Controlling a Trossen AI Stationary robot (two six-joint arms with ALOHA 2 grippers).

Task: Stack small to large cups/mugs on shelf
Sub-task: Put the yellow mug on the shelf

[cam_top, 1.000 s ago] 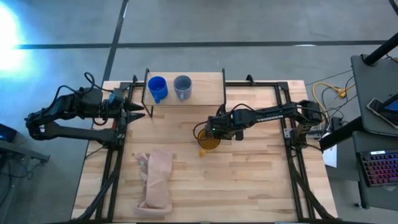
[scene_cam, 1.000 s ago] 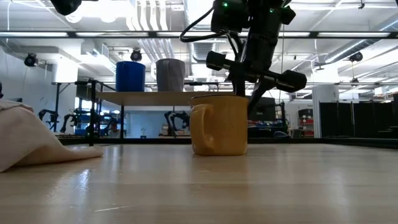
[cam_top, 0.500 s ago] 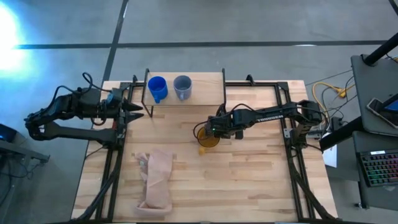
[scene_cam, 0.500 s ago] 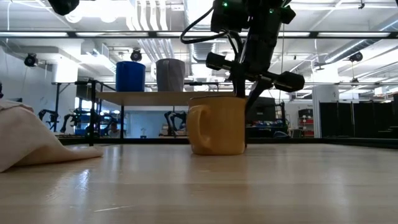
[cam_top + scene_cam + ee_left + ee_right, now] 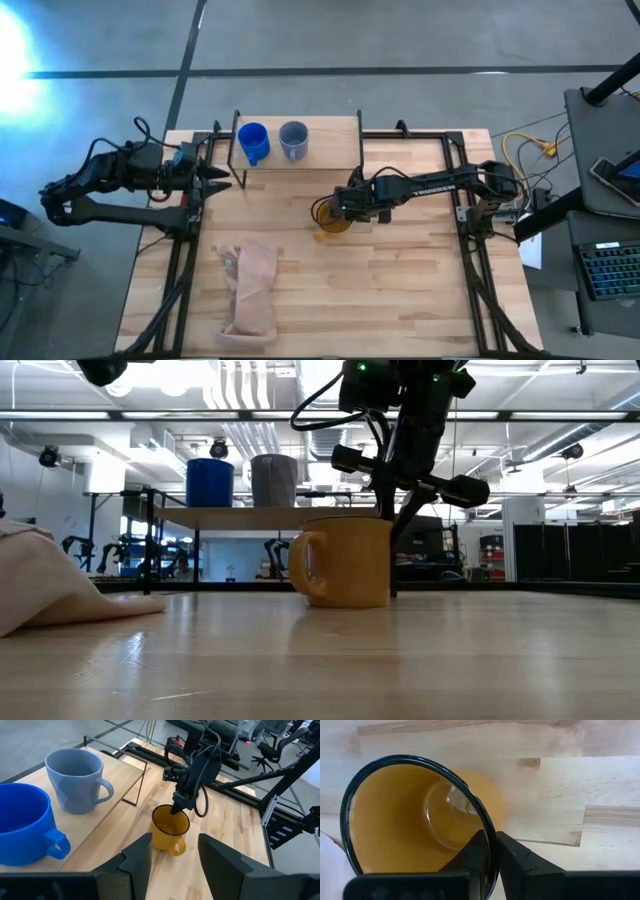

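Observation:
The yellow-orange mug (image 5: 333, 219) (image 5: 345, 562) stands upright on the table, its handle (image 5: 302, 566) toward the table's left and near side. My right gripper (image 5: 492, 854) (image 5: 346, 206) is above it, shut on its rim. The bright blue mug (image 5: 252, 141) (image 5: 22, 827) and the grey-blue mug (image 5: 294, 140) (image 5: 76, 779) stand side by side on the left half of the shelf (image 5: 335, 143) (image 5: 250, 517). My left gripper (image 5: 172, 865) (image 5: 222, 176) is open and waits at the shelf's left end. My right gripper holds the yellow-orange mug by its rim (image 5: 489, 837), on the mug's right side (image 5: 392, 520). One finger (image 5: 476, 851) is inside the mug and one (image 5: 520, 861) is outside. The fingers come from above, pointing down. The mug is upright with its base on the table.
A tan cloth-like bag (image 5: 250, 288) (image 5: 45, 588) lies near the table's left near corner. The right half of the shelf board (image 5: 340, 130) is bare wood. Black frame rails run along the table's left and right sides.
My right gripper has drawn the yellow-orange mug a little toward the table's far and left side. The mug has slid along the table and turned, so its handle now sticks out farther to the left in the low view.

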